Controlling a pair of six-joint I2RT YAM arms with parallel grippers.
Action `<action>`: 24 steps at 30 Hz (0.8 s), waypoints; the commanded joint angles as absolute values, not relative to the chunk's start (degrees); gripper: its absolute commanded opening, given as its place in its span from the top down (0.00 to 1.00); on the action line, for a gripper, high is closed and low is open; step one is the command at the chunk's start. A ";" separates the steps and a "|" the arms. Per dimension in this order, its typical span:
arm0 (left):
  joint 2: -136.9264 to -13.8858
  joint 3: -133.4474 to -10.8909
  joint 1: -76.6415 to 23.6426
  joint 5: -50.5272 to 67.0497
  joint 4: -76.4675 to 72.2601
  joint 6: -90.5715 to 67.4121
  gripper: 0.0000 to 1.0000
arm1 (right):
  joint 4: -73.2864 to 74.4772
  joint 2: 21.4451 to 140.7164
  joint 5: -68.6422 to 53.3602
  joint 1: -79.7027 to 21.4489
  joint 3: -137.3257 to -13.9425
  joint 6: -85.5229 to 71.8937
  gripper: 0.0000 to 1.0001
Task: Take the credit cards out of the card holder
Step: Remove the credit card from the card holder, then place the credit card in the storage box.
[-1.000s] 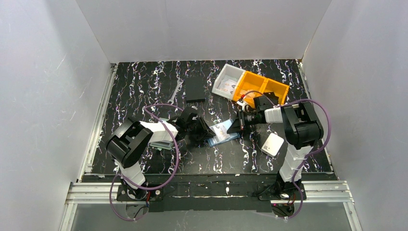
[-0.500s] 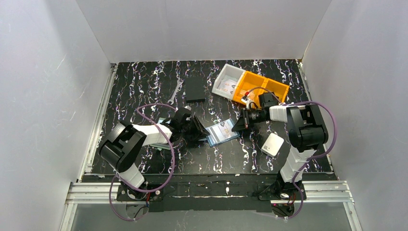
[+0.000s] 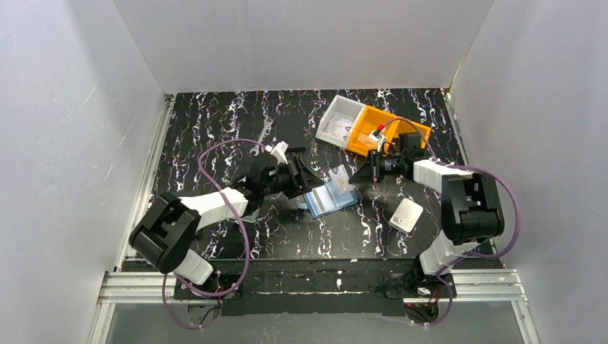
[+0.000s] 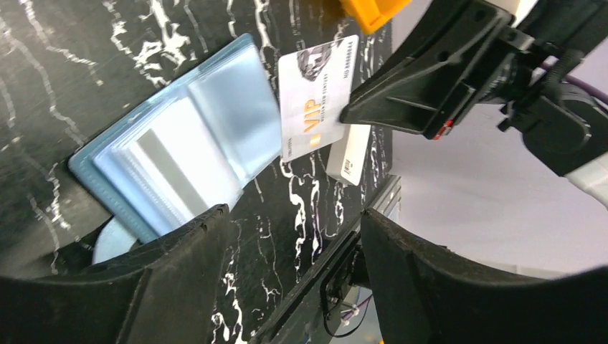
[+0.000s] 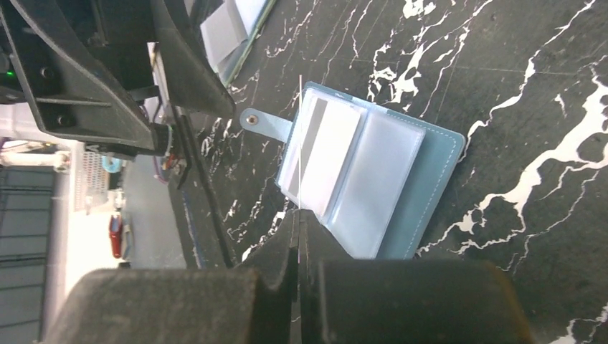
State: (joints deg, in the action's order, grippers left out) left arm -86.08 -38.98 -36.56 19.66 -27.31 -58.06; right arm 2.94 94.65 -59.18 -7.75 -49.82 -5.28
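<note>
Pale blue card holder (image 3: 331, 201) with grey-white pockets; white credit card (image 4: 315, 93) bearing orange lettering and a dark portrait; black table (image 3: 215, 129) veined white; orange bin (image 3: 401, 129); white box (image 3: 406, 214).

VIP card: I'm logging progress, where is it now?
Top view, mid-table: the VIP card is pinched in the right gripper, by the far edge of the open card holder.

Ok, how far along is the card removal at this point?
Done: the card holder lies open and some loose cards lie apart from it. In hand: the right claw is shut on a VIP card, held clear of the pockets; the left claw is open beside the holder. Left: at least one striped card sits in a pocket.
</note>
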 commanded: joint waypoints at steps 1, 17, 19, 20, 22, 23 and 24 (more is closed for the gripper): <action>-88.49 -39.49 -37.27 23.30 -34.71 -57.87 0.34 | -7.50 92.56 -65.45 -7.05 -47.23 -14.44 0.99; -100.07 -44.19 -39.05 27.86 -50.42 -60.10 0.38 | -25.27 90.03 -69.81 -6.94 -42.89 -33.37 0.99; -100.42 -44.36 -39.17 28.01 -52.08 -60.44 0.39 | -25.31 90.17 -69.88 -6.94 -42.98 -33.55 0.99; -100.57 -44.38 -39.17 28.06 -52.76 -60.70 0.39 | -25.33 90.18 -69.92 -6.98 -42.91 -33.57 0.99; -101.13 -44.38 -39.16 28.20 -54.33 -61.52 0.42 | -25.40 90.29 -69.87 -6.94 -42.89 -33.66 0.99; -101.39 -44.38 -39.12 28.29 -55.13 -62.04 0.44 | -25.38 90.30 -69.85 -6.94 -42.89 -33.72 0.99; -101.76 -44.38 -39.16 28.56 -55.97 -62.66 0.49 | -25.44 90.37 -69.79 -6.94 -42.89 -33.75 0.99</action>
State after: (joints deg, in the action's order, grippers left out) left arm -101.03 -42.81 -38.85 26.89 -50.19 -61.23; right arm -22.44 92.01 -68.36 -7.18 -43.24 -32.84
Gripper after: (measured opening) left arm 0.568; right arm 0.030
